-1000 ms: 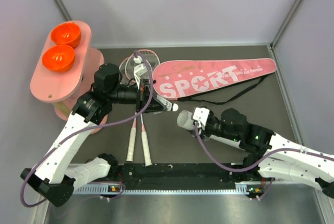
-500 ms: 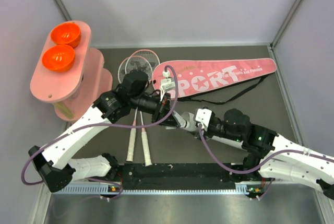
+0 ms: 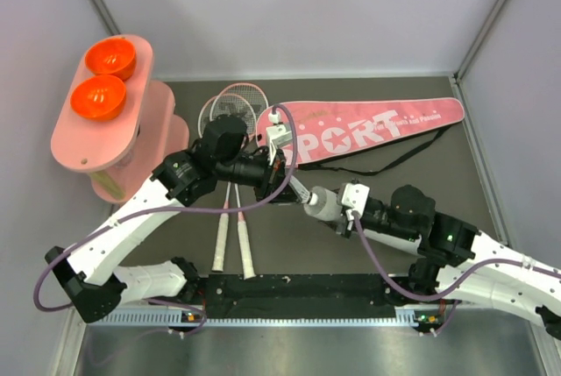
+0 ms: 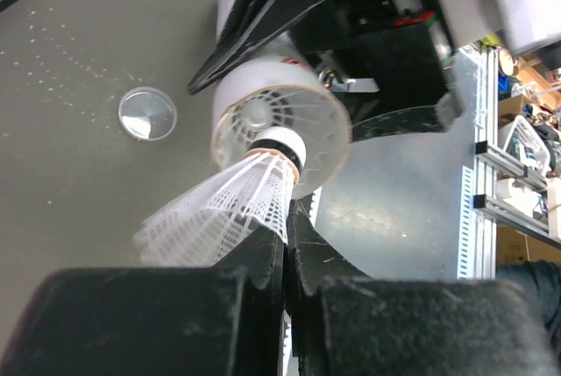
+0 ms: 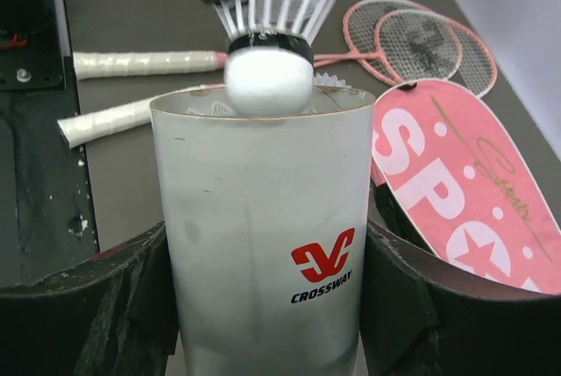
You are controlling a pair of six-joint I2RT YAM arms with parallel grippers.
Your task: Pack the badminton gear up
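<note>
The right gripper was clamped around the white Crossway tube. At the tube's open rim sat the cork of a plastic shuttlecock, its skirt pinched between the pressed-together fingers of the left gripper. Loading seemed under way; next, probably a straight push in, then release. Beyond, two pink rackets and the SPORT bag lay unpacked on the table.

table: dark | on it: two pink rackets; SPORT bag; strap; pink stand; clear cap
</note>
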